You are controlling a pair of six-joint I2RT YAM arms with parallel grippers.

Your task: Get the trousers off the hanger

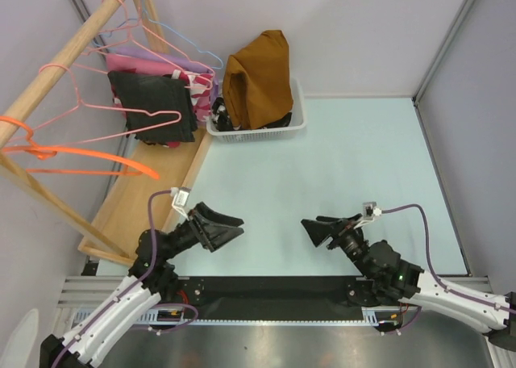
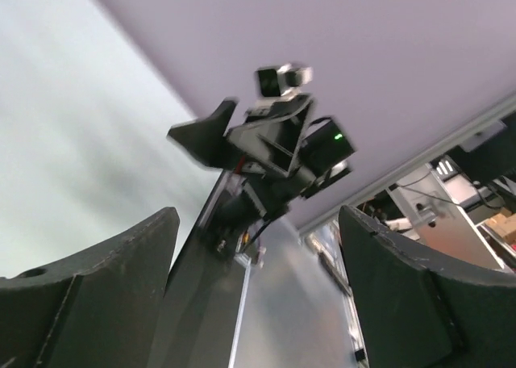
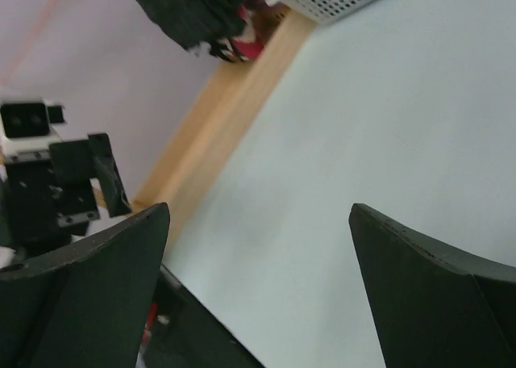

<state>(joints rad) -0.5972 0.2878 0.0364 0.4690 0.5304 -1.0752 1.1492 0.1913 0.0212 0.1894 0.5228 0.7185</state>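
Rust-brown trousers (image 1: 258, 73) heaped in white basket (image 1: 274, 131); black pair (image 1: 153, 102) draped on hanger (image 1: 153, 124); both jaws spread, empty.

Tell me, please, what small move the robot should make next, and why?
Probably raise the left hand toward the dark trousers draped over a pink hanger: it is open, empty and nearest the rack, while the brown pair already lies in the basket.

High rear overview; low wrist views face-to-face across table (image 1: 363, 166).
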